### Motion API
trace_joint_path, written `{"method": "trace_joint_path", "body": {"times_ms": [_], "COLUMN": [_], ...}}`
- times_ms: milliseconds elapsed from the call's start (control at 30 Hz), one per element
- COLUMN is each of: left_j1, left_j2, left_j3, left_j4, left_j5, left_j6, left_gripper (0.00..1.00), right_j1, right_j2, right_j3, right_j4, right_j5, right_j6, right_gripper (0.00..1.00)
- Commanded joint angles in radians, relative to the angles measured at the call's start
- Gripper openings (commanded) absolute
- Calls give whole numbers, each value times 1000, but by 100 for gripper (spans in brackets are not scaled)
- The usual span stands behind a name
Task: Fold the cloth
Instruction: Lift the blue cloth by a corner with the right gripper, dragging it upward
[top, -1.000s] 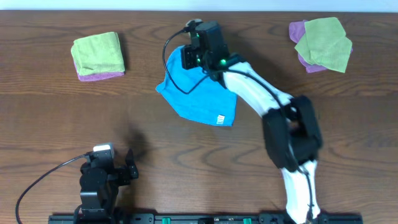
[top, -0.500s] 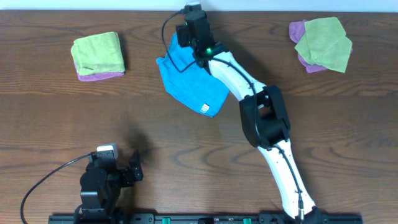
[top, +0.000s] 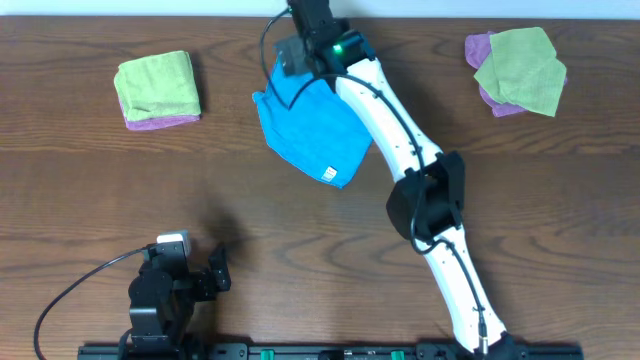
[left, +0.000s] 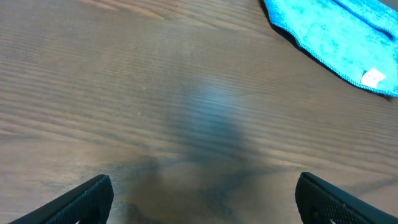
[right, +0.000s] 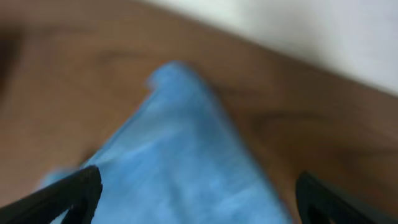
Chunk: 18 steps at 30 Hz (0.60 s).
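Observation:
The bright blue cloth (top: 305, 125) lies folded on the wooden table, far of centre, its white tag (top: 327, 173) at the near corner. My right gripper (top: 292, 58) hovers over the cloth's far end near the table's back edge. It is open. In the right wrist view the cloth (right: 180, 155) lies blurred below the right gripper (right: 199, 196), with nothing between the spread fingers (right: 68, 193). My left gripper (top: 220, 272) rests open at the near left, well away from the cloth. In its wrist view the left gripper (left: 202, 199) is over bare wood, and the cloth (left: 336, 31) shows top right.
A lime-green cloth on a purple one (top: 157, 88) sits at the far left. Another green and purple pile (top: 520, 68) lies at the far right. The table's back edge (top: 450, 17) runs just beyond the right gripper. My right arm (top: 400, 140) stretches over the table's middle.
My right gripper carried the cloth's edge toward the back of the table, then opened and let it go. The cloth now lies flatter and narrower. The left arm barely moved.

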<state>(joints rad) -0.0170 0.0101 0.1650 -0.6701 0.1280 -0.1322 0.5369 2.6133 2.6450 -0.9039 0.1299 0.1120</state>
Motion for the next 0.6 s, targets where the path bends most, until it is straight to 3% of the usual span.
{"method": "trace_joint_path", "body": {"times_ms": [0,333,567], "left_j1": [-3,-3,-3], "left_j2": [-6,-6,-6], "left_j3": [-3,-3,-3], "left_j4": [-22,-22,-21], "left_j5": [6,6,6], "left_j6": [-7,-7,-7], "left_gripper": [95,95,95], "right_j1": [53,129,134], "right_j2": [-19,-15,-14], "right_j3": [13,-64,-163], "right_j4": [-73,-134,-117], "right_j5": [-182,-240,-239], "right_j6": [-64,-140,-136], "right_gripper": [99,98,89]}}
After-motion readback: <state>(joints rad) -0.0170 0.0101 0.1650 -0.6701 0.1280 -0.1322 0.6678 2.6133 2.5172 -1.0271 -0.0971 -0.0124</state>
